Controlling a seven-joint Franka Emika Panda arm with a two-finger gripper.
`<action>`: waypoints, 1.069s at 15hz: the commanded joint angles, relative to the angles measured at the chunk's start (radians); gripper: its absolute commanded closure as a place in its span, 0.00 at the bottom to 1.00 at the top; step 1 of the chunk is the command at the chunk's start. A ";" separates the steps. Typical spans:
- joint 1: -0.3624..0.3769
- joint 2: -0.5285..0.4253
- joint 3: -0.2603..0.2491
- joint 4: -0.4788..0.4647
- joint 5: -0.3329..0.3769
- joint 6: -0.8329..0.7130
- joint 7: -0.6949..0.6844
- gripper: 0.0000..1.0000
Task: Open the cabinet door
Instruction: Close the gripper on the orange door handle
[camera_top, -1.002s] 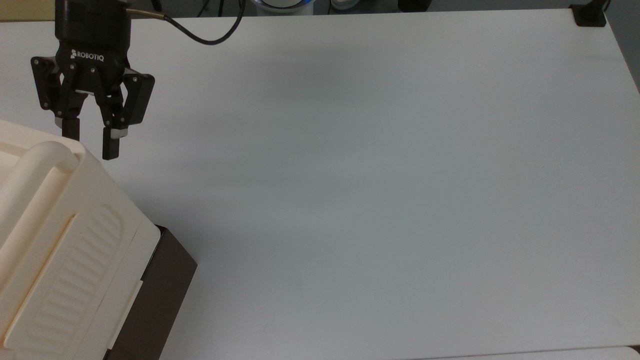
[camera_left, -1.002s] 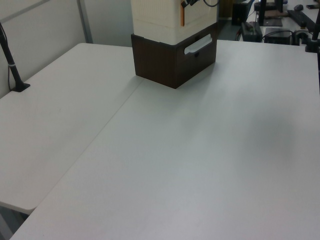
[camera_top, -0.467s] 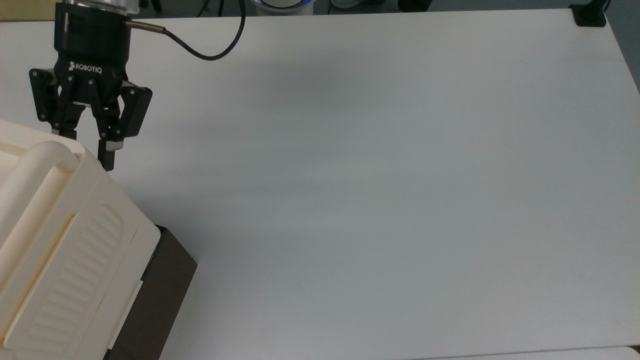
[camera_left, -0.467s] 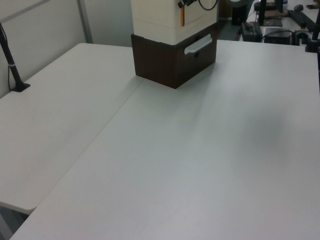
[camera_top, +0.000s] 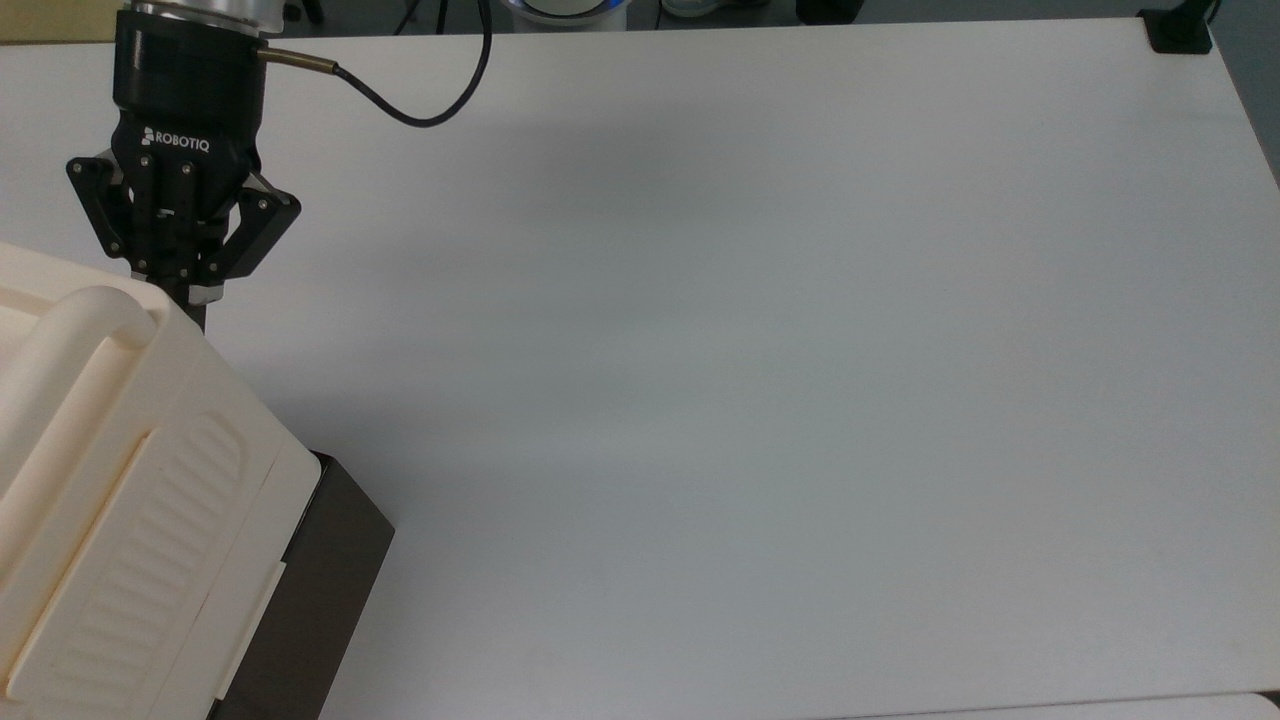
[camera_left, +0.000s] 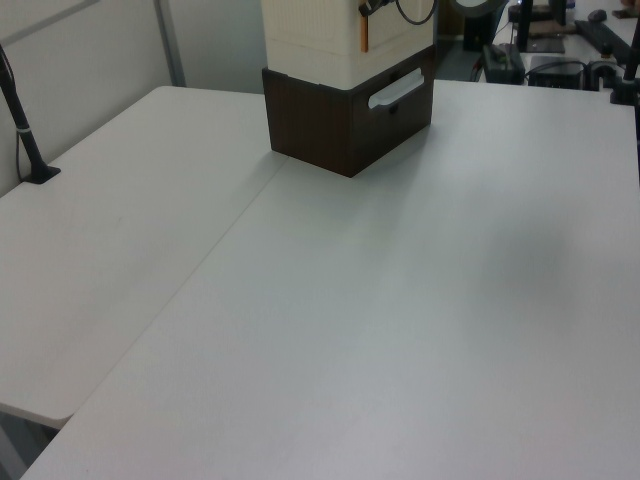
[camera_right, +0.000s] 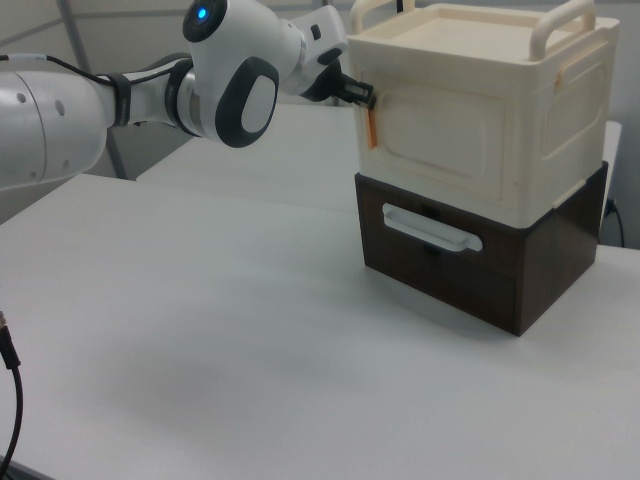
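1. Sitting atop a dark brown box (camera_right: 480, 270) on the white counter (camera_top: 750, 350), the cabinet (camera_right: 480, 110) is stacked at the right view's right; its door (camera_right: 435, 135) faces the camera there, closed flush.
2. Pincer (camera_top: 190, 300) is at the door's edge at the right view's left, right where an orange tab (camera_right: 371, 128) sticks out; fingers are drawn narrow together at that edge, contact with the tab not clear.
3. Versus a second ago: pincer fingers were spread apart above the cabinet corner in the top view, now pulled together and lower against it; cabinet and brown box unmoved.
4. Door: flat cream panel with raised rim. Cabinet: cream box, thick rounded bar handles on top, ribbed panel (camera_top: 150, 560) on the side seen in the top view.
5. White robot arm (camera_right: 150, 95) reaches in from the right view's left, behind.
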 joint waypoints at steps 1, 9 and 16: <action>0.001 0.010 -0.005 0.008 -0.021 0.022 0.016 0.99; -0.014 -0.019 -0.002 -0.067 -0.024 0.005 0.014 0.98; -0.028 -0.080 0.001 -0.081 -0.024 -0.119 0.007 0.98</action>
